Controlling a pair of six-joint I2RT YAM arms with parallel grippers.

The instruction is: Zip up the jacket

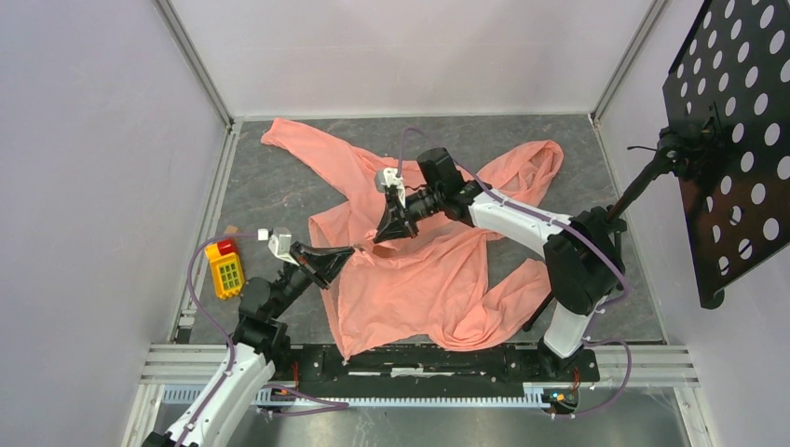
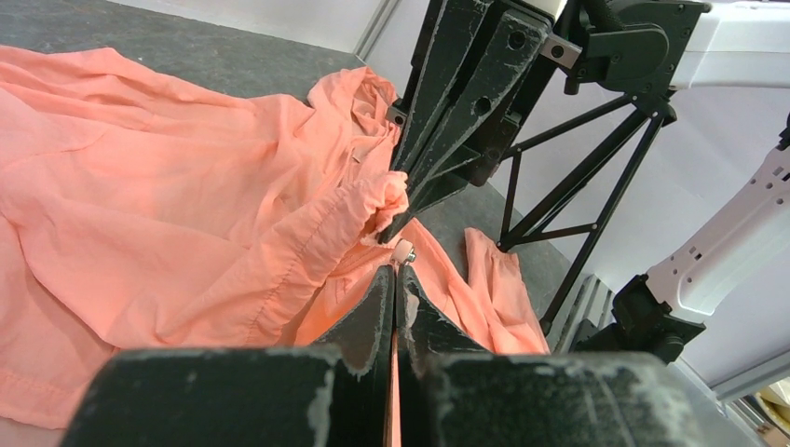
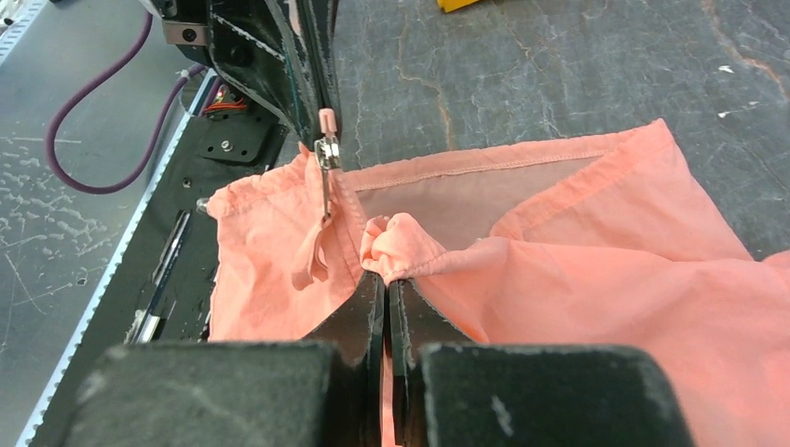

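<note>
The salmon-pink jacket lies spread and rumpled across the grey table. My left gripper is shut on the zipper pull; a pink strip runs between its closed fingers. In the right wrist view the pull and the metal slider hang at the tips of the left fingers. My right gripper is shut on a bunched fold of jacket fabric by the zipper, a few centimetres from the left gripper. That bunch also shows in the left wrist view. The zipper teeth are hidden in folds.
A yellow toy with a red button lies on the table at the left of the jacket. A black perforated board on a tripod stand stands at the right. Metal rails run along the near edge.
</note>
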